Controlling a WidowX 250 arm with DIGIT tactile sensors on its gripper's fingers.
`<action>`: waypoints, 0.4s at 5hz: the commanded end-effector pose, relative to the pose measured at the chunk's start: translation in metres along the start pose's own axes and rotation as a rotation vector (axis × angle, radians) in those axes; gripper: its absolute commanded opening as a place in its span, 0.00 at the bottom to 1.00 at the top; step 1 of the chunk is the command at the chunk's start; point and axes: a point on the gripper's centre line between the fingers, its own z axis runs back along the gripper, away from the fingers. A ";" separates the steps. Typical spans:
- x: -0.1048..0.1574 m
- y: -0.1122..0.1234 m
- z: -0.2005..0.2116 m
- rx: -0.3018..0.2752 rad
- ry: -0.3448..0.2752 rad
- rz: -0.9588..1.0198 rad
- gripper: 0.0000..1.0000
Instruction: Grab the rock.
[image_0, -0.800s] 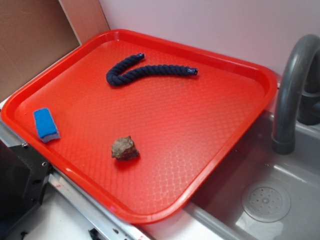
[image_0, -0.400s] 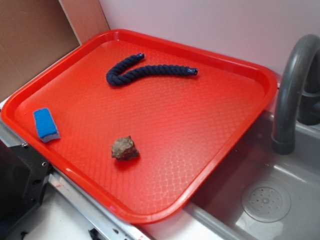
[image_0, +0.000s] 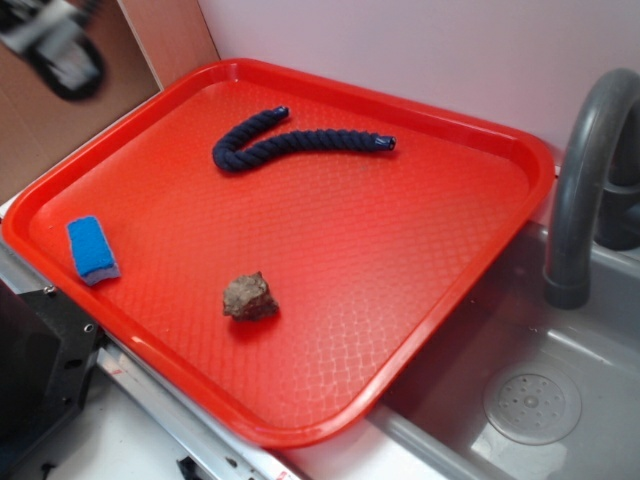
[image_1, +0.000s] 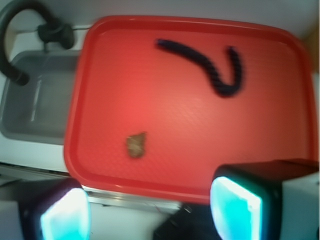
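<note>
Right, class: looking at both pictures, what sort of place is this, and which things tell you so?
Probably a toy or mock kitchen sink counter set up as a robot test bench. The clues: a grey plastic sink basin with a curved dark grey tap, and a red textured plastic tray beside it holding a blue rectangular sponge.

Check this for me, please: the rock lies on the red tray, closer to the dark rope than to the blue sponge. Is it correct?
Not quite. The rock does lie on the red tray, but it is closer to the blue sponge than to the dark rope, which sits toward the tray's far side. The exterior view shows this.
</note>
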 end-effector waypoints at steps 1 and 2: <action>0.018 -0.026 -0.059 0.073 0.039 -0.113 1.00; 0.012 -0.025 -0.093 0.143 0.144 -0.188 1.00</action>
